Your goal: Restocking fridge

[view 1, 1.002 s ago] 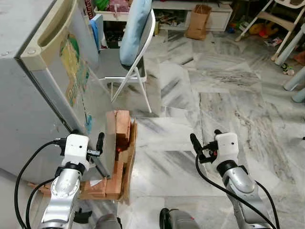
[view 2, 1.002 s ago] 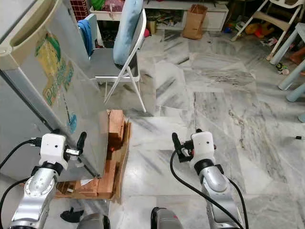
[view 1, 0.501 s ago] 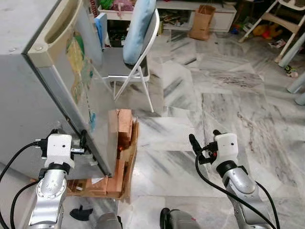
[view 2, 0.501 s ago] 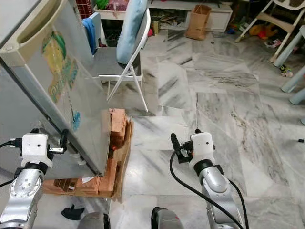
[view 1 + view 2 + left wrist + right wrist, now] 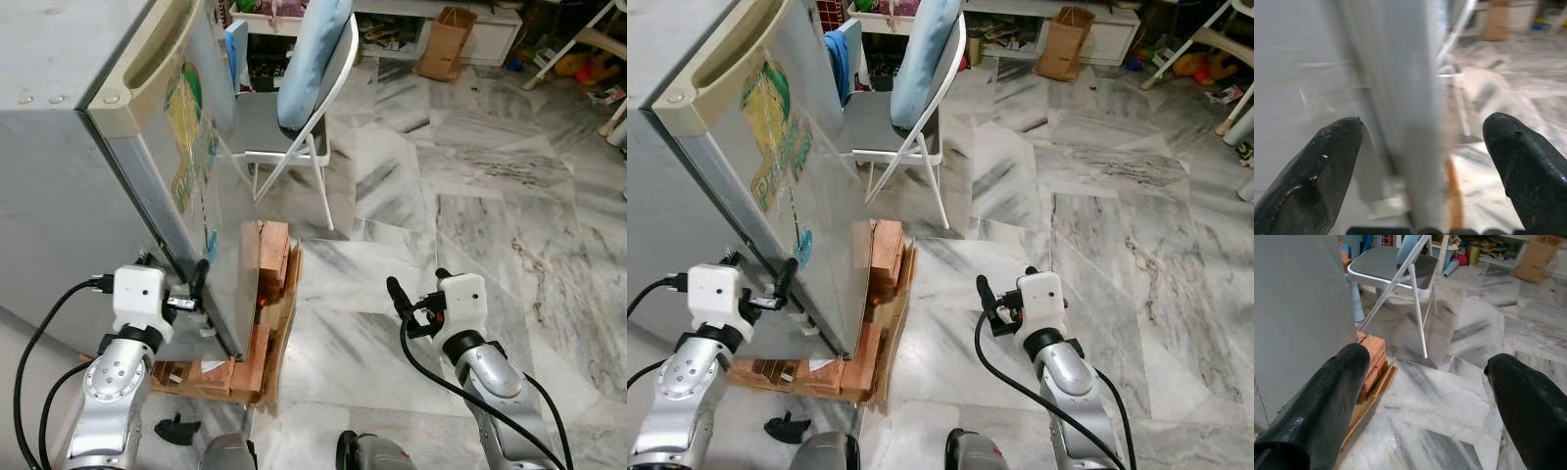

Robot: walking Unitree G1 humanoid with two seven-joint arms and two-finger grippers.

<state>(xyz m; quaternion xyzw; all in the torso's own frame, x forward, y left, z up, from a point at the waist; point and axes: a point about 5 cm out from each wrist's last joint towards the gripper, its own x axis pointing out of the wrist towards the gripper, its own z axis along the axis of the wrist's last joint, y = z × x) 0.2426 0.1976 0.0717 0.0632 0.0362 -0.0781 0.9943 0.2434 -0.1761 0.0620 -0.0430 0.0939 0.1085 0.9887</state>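
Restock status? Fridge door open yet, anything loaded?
Done: nothing that shows. The fridge door looks shut or barely ajar.
In hand: the left end effector is open astride the door's side edge, above the bricks.
Left: swinging the door open and all loading. The right end effector is open, holding nothing, over the marble floor.

Illumination is even, diffuse indoor light; both head views are sharp and evenly exposed. The marble floor [image 5: 470,206] carries soft sheen without hard glare. The chair [image 5: 911,108] casts only a faint shadow. In the left wrist view, the fridge door [image 5: 1400,107] is heavily blurred, with background out of focus. The right wrist view is clear, fingers [image 5: 1317,406] slightly soft.
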